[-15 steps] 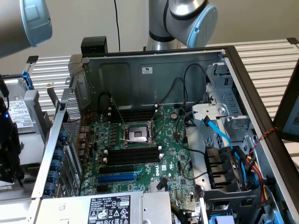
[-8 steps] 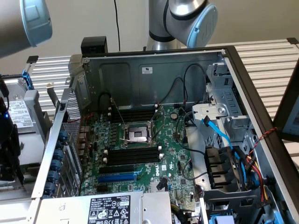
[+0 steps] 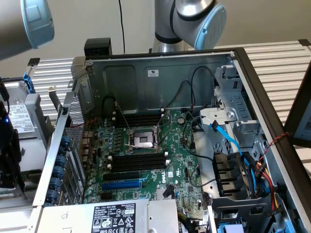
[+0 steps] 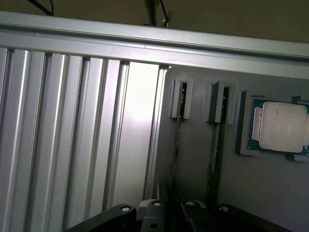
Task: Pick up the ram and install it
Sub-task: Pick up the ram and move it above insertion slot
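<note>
In the wrist view two green ram sticks stand on edge in slotted holders on a grey tray (image 4: 260, 193). One ram (image 4: 176, 140) runs down between my gripper's (image 4: 174, 210) black fingers (image 4: 149, 212), which sit tight against both of its sides. The other ram (image 4: 215, 145) stands parallel beside it, just outside the fingers. In the exterior view, the open computer case (image 3: 160, 73) holds the motherboard (image 3: 180, 170), whose long black memory slots (image 3: 138, 162) lie empty below the processor socket (image 3: 143, 140). Part of my arm (image 3: 29, 19) reaches off the exterior view's left.
A processor chip (image 4: 280, 126) lies in a holder on the tray beyond the second stick. Ribbed aluminium table surface (image 4: 72, 145) lies beside the tray. Inside the case are a blue expansion slot (image 3: 121, 184), a drive cage (image 3: 233, 126) with blue cable, and a power supply (image 3: 107, 216).
</note>
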Controlling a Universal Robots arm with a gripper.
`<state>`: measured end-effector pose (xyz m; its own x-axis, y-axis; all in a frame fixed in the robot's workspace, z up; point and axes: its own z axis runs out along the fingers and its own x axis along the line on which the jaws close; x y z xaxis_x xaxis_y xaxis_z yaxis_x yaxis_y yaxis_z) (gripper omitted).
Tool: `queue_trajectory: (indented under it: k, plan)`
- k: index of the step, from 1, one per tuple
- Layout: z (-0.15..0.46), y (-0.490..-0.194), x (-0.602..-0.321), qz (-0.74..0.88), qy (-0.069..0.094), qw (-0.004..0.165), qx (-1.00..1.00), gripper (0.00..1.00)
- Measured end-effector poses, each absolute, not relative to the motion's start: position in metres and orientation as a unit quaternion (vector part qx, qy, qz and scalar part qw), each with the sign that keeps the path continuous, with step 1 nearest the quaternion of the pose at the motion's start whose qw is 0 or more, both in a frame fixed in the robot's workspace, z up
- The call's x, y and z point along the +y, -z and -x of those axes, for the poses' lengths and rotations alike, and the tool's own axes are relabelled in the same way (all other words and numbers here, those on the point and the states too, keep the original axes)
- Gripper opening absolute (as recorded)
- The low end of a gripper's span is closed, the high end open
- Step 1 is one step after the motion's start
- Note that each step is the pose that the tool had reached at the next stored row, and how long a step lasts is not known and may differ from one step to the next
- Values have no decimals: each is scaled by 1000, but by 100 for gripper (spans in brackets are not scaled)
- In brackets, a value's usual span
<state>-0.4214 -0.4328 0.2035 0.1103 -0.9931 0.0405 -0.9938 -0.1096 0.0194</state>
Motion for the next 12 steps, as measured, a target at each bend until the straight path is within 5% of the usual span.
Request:
queue_trajectory:
  k: [12]
  plan:
    - [425, -199, -433, -745, -10, 20, -667, 16]
